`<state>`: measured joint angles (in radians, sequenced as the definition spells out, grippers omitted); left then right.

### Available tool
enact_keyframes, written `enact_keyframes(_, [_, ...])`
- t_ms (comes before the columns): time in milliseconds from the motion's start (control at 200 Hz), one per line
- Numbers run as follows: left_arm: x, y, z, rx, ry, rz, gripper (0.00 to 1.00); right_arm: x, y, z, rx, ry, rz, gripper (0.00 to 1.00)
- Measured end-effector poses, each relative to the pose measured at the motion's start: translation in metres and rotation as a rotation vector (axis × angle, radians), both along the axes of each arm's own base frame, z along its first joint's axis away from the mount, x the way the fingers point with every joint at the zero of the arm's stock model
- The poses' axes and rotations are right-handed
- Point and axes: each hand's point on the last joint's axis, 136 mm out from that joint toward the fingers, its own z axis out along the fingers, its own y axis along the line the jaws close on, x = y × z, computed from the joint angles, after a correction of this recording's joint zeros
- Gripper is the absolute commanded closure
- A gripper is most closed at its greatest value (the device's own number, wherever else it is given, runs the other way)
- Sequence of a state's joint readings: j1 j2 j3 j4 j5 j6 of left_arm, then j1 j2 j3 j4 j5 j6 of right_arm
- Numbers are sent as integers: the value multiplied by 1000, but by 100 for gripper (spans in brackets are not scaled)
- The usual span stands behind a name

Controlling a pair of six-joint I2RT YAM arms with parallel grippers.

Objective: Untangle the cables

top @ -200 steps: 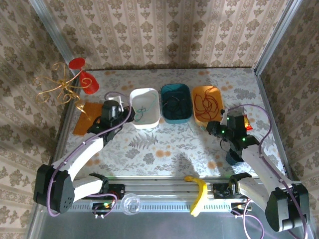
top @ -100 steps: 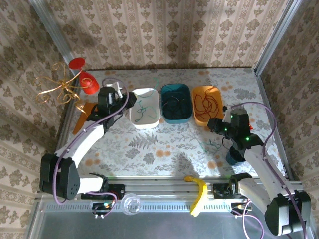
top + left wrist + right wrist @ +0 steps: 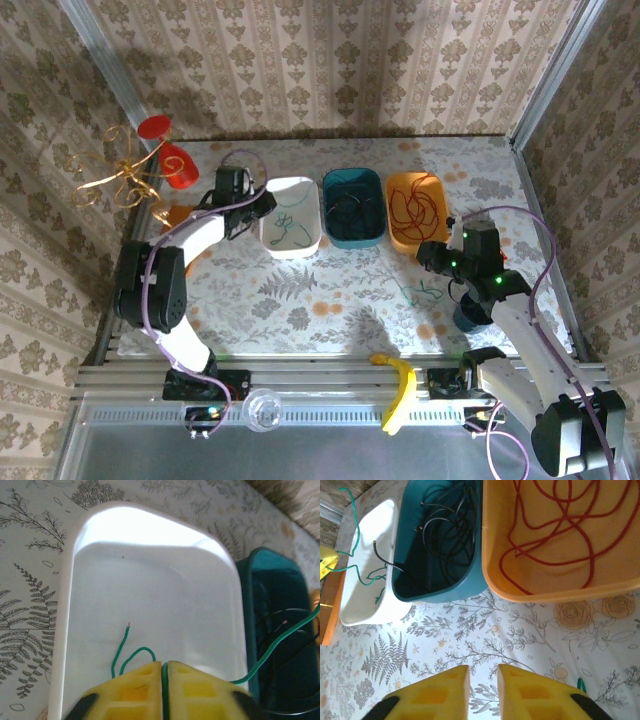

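My left gripper (image 3: 161, 664) is shut on a thin green cable (image 3: 121, 650) over the white tray (image 3: 67, 605); one strand curls into the tray, another runs off right over the teal tray (image 3: 270, 580). From above, the left gripper (image 3: 250, 207) sits at the white tray's (image 3: 312, 196) left rim. A black cable (image 3: 445, 525) lies in the teal tray (image 3: 470, 587) and a red cable (image 3: 555, 525) in the orange tray (image 3: 520, 592). My right gripper (image 3: 482, 672) stands open above bare tablecloth, in front of the trays. A small green cable piece (image 3: 420, 292) lies just beside the right gripper (image 3: 430, 255).
A gold wire stand with red cups (image 3: 150, 165) rises at the back left, with an orange flat piece (image 3: 175, 215) by it. A dark cup (image 3: 468, 312) stands next to the right arm. A banana (image 3: 400, 385) lies on the front rail.
My left gripper has moved back and right to the white tray's rim, and the arm has folded up behind it. The right arm shifted slightly.
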<state>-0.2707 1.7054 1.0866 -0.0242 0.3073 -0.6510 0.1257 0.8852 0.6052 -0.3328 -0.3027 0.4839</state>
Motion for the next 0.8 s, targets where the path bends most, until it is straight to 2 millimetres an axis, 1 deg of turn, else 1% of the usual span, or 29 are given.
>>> enact_keyframes(30, [0,-1,-1,8,2,-5,64,-1,0,-1,-6,3,2,65])
enact_keyframes(100, [0,-3,3,28,-8,-13,55,-2,-1,-4,-15,13,1,60])
enact_keyframes(160, [1,-5,11,45,-30,-13,50,-3,0,-5,-22,17,3,56])
enact_keyframes(210, [3,-8,21,62,-60,-18,47,-5,1,-7,-28,25,4,54])
enact_keyframes(260, [4,-11,34,72,-92,-16,46,-7,4,-9,-41,32,16,51])
enact_keyframes(330, [5,-15,57,88,-159,-19,45,-9,13,-15,-59,51,46,49])
enact_keyframes(440, [-2,-19,91,119,-255,-10,42,-15,28,-34,-108,106,97,45])
enact_keyframes(480, [-4,-20,101,126,-285,-4,42,-16,31,-41,-126,129,109,45])
enact_keyframes(545, [-10,-19,110,131,-316,10,41,-18,33,-54,-159,171,117,44])
enact_keyframes(595, [-14,-16,109,139,-323,22,41,-19,32,-64,-183,203,110,43])
enact_keyframes(640, [-18,-11,104,151,-317,34,41,-18,29,-71,-204,229,102,43])
enact_keyframes(710, [-23,-5,90,175,-292,47,40,-17,26,-79,-233,262,92,43])
enact_keyframes(800, [-29,2,70,207,-253,57,40,-17,25,-84,-271,282,96,42])
